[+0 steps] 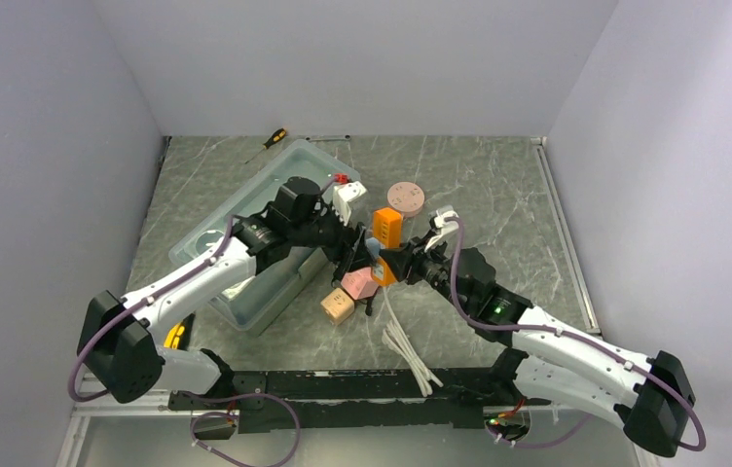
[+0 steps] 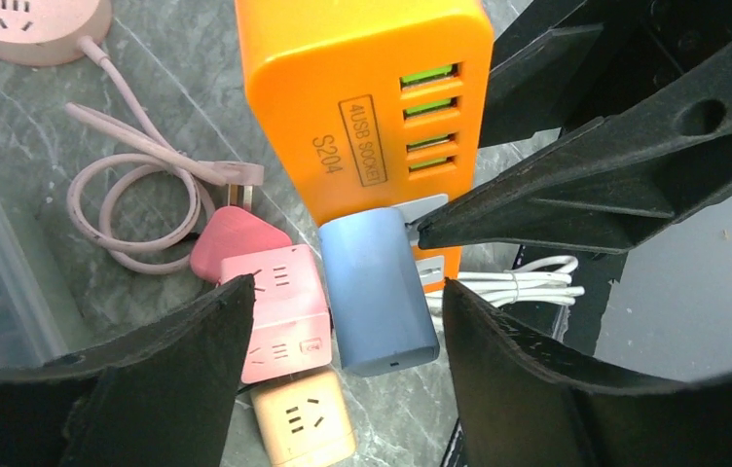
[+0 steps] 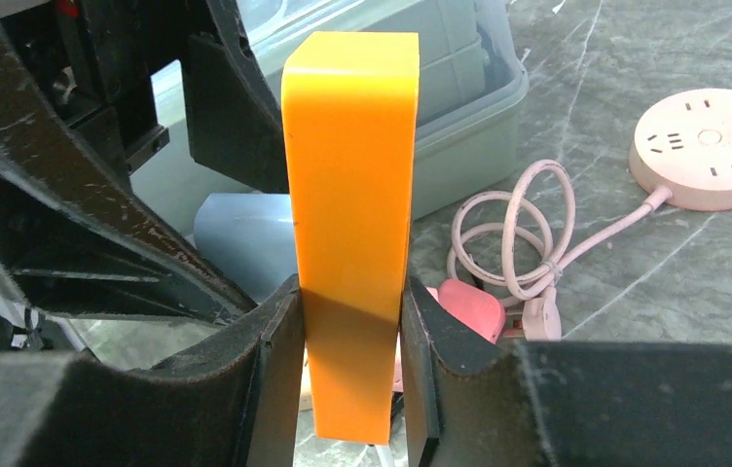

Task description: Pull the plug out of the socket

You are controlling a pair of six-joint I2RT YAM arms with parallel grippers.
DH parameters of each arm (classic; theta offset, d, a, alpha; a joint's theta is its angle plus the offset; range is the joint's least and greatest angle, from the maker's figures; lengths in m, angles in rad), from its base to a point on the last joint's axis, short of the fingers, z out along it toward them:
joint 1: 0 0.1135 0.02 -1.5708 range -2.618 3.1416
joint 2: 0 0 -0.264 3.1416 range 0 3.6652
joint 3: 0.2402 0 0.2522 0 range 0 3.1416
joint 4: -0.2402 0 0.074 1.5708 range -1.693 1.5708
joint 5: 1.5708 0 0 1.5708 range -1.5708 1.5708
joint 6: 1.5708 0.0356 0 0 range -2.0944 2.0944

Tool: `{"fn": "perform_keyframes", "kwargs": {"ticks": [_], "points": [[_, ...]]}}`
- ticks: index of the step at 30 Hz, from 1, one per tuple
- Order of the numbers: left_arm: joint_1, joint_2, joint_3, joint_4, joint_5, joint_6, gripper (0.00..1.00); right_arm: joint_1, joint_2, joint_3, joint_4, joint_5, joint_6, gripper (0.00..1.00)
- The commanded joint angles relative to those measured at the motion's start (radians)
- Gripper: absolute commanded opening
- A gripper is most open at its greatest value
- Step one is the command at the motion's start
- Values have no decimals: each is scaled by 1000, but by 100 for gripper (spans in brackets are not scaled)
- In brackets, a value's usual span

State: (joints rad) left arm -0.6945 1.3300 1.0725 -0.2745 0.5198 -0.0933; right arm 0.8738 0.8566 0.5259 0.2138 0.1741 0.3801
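An orange socket strip [image 3: 352, 195] with USB ports [image 2: 343, 88] is held above the table, and my right gripper [image 3: 350, 321] is shut on its lower end. A blue plug [image 2: 377, 292] sits in the strip's face, seen pale blue behind the strip [image 3: 240, 233]. My left gripper [image 2: 347, 287] is open. Its fingers stand on either side of the blue plug: a clear gap on the left, the right finger [image 2: 537, 389] close beside it. From above, both grippers [image 1: 357, 255] [image 1: 396, 263] meet at the strip [image 1: 386, 229].
A pink cube socket [image 2: 274, 311] and a yellowish cube socket [image 2: 304, 418] lie under the plug. A round pink socket [image 3: 708, 146] with a coiled cord [image 2: 138, 204] lies beyond. White cable [image 2: 518, 287], a clear bin [image 1: 255, 224] and a screwdriver [image 1: 270, 141] are nearby.
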Motion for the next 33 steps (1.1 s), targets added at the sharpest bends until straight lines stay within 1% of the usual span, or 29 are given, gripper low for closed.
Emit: {"fn": "perform_keyframes", "kwargs": {"ticks": [1, 3, 5, 7, 9, 14, 17, 23, 28, 31, 33], "points": [[1, 22, 47, 22, 61, -24, 71, 9, -27, 4, 115, 12, -21, 0], [1, 26, 42, 36, 76, -32, 66, 12, -26, 4, 116, 17, -24, 0], [2, 30, 40, 45, 89, -39, 58, 15, -25, 3, 116, 24, -28, 0], [1, 36, 41, 47, 99, -44, 47, 17, -23, 0, 122, 30, -33, 0], [2, 43, 43, 48, 105, -51, 32, 21, -19, -2, 126, 37, -39, 0], [1, 48, 44, 53, 120, -61, 10, 27, -1, -4, 128, 60, -54, 0], [3, 49, 43, 58, 125, -68, 0, 31, 3, -8, 135, 83, -58, 0], [3, 54, 39, 66, 121, -88, 0, 40, 26, 0, 107, 182, -68, 0], [14, 57, 41, 60, 103, -99, 0, 47, 63, 26, 41, 332, -61, 0], [19, 62, 38, 75, 116, -111, 0, 47, 79, 38, 13, 373, -41, 0], [23, 69, 42, 77, 128, -114, 0, 47, 81, 35, 16, 373, -38, 0]]}}
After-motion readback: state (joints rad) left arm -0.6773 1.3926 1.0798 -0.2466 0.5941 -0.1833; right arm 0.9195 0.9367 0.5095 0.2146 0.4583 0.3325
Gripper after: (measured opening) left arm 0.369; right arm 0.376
